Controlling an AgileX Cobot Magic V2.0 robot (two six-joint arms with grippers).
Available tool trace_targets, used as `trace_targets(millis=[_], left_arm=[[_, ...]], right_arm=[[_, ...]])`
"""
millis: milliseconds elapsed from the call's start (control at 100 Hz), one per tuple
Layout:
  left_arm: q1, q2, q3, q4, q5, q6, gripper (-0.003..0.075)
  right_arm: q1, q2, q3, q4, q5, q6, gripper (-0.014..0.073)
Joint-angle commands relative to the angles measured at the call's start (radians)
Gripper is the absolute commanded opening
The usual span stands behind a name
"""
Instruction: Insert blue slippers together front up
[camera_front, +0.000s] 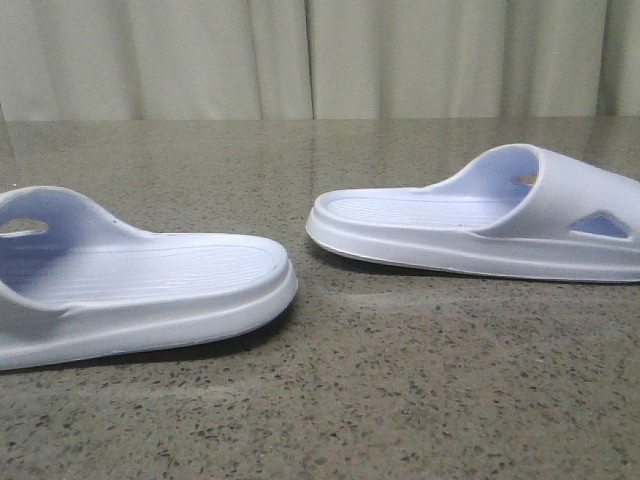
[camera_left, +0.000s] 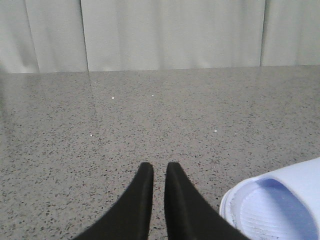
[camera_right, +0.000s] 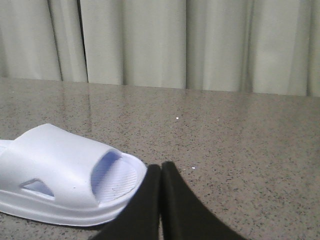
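Observation:
Two pale blue slippers lie soles down on the speckled stone table. In the front view the left slipper (camera_front: 140, 290) has its strap at the left edge, and the right slipper (camera_front: 480, 225) has its strap at the right; their heels face each other with a gap between. Neither gripper shows in the front view. My left gripper (camera_left: 159, 167) hovers over bare table, fingers nearly together with a thin slit and nothing in it; one end of a slipper (camera_left: 280, 205) lies beside it. My right gripper (camera_right: 161, 167) is shut and empty, close beside the toe end of the other slipper (camera_right: 65, 175).
The grey speckled tabletop (camera_front: 400, 380) stretches back to a pale pleated curtain (camera_front: 320, 60). Nothing else stands on it.

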Motion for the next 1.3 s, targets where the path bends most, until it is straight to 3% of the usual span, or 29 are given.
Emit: trace_targets(millis=[0, 1291], left_arm=[[0.002, -0.029, 0.009, -0.009, -0.084, -0.007, 0.0016], [0.002, -0.029, 0.009, -0.009, -0.084, -0.007, 0.0016]], right_arm=[[-0.007, -0.022, 0.021, -0.005, -0.072, -0.001, -0.0107], [-0.007, -0.022, 0.021, -0.005, -0.091, -0.001, -0.0107]])
